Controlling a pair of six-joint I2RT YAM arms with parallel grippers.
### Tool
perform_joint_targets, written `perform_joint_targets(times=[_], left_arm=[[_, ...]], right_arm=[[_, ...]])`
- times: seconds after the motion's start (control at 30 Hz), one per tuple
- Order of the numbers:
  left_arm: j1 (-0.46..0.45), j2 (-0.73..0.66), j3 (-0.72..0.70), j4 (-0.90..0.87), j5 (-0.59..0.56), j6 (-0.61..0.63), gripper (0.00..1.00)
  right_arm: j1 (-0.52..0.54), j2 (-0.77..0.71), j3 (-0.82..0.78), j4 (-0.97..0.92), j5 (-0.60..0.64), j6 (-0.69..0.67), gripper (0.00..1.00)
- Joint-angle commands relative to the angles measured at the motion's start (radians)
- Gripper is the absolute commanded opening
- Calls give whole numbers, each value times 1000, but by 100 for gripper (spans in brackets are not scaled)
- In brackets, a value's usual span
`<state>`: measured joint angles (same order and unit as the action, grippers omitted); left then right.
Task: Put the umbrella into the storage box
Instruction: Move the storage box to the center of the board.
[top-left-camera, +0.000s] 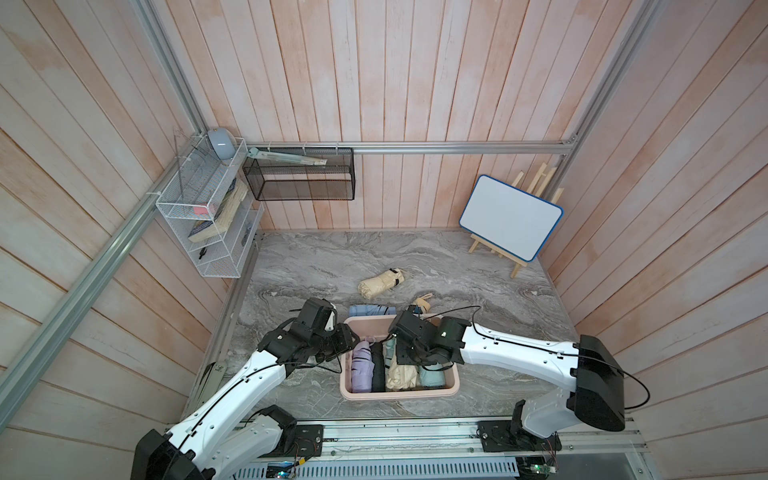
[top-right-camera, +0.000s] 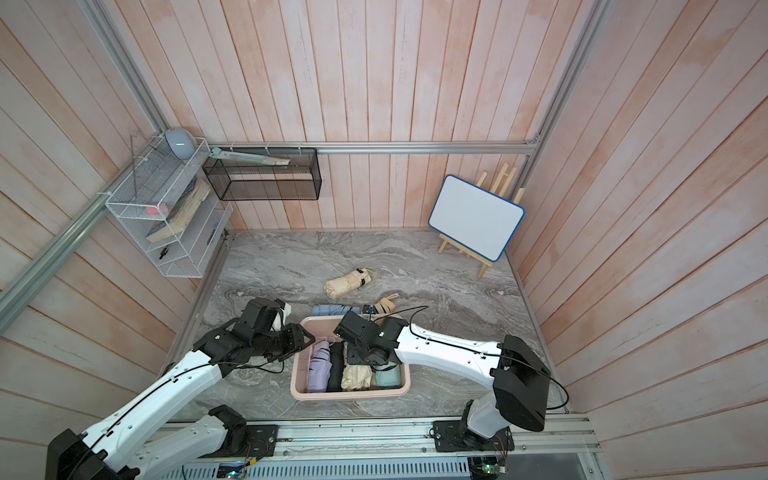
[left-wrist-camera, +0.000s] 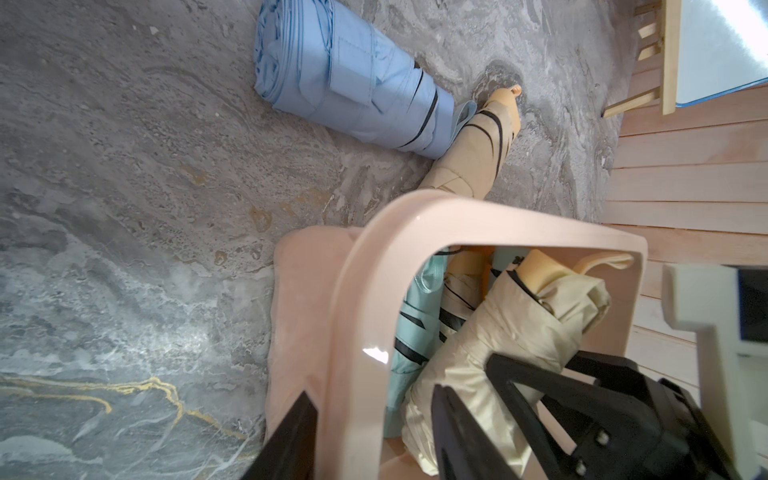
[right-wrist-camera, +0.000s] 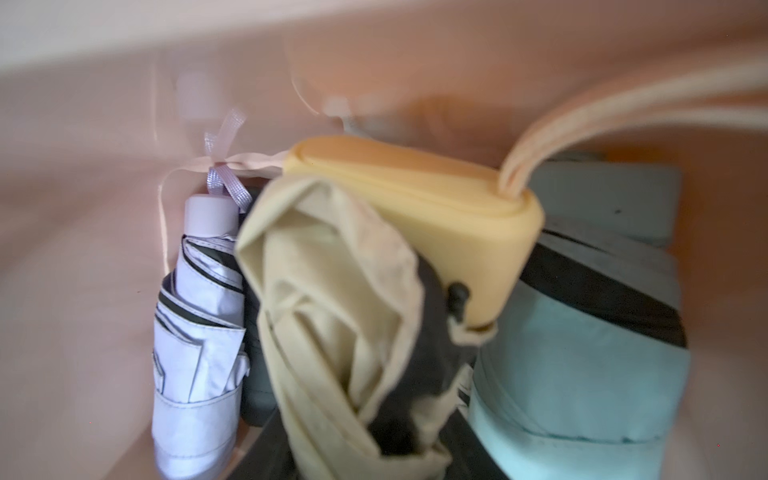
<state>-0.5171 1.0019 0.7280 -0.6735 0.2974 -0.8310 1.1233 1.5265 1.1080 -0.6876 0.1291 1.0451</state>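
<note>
– Seating the cream umbrella (top-left-camera: 401, 374) looks like the step you are on. It lies inside the storage box (top-left-camera: 399, 394), between the black umbrella (top-left-camera: 378, 370) and the mint umbrella (top-left-camera: 430, 376). The lavender umbrella (top-left-camera: 360, 370) lies along the wall toward the table's (top-left-camera: 316, 266) left edge. The box itself sits by the table's near edge, about midway along it.

– And your pincers?

– Your right pincer (top-left-camera: 409, 360) reaches down into the box and, as far as I can judge, is closed partway on the cream umbrella's fabric. Its wrist view is blurred, with the yellow handle (right-wrist-camera: 436, 232) up close. Your left pincer (left-wrist-camera: 372, 395) stands astride the box's rim at the corner toward the table's far and left edges. One finger is outside the wall and one inside, with a sliver of gap showing on the inner side, so I would not call it clamped.

– What does the next move call for?

– Steady the box with the left. Then part the right jaws and lift straight up, clear of the strap (right-wrist-camera: 623, 110). Three more umbrellas wait on the table: the blue umbrella (top-left-camera: 371, 310) just beyond the far wall, the tan umbrella (top-left-camera: 422, 307) beside it, and the beige umbrella (top-left-camera: 381, 282) nearer the table's middle.
</note>
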Motion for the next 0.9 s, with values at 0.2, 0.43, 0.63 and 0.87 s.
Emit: perform_joint_targets(times=[0.2, 0.43, 0.63, 0.87], left_arm=[[-16, 31, 13, 22, 3, 38, 38], [-16, 53, 16, 29, -4, 45, 28], [-17, 67, 27, 26, -21, 60, 15], [-16, 75, 56, -20, -71, 103, 4]], right_arm=[[-6, 112, 41, -82, -24, -53, 43], [-6, 172, 96, -191, 39, -40, 51], [-5, 122, 126, -174, 46, -35, 73], [-10, -70, 108, -34, 63, -68, 79]])
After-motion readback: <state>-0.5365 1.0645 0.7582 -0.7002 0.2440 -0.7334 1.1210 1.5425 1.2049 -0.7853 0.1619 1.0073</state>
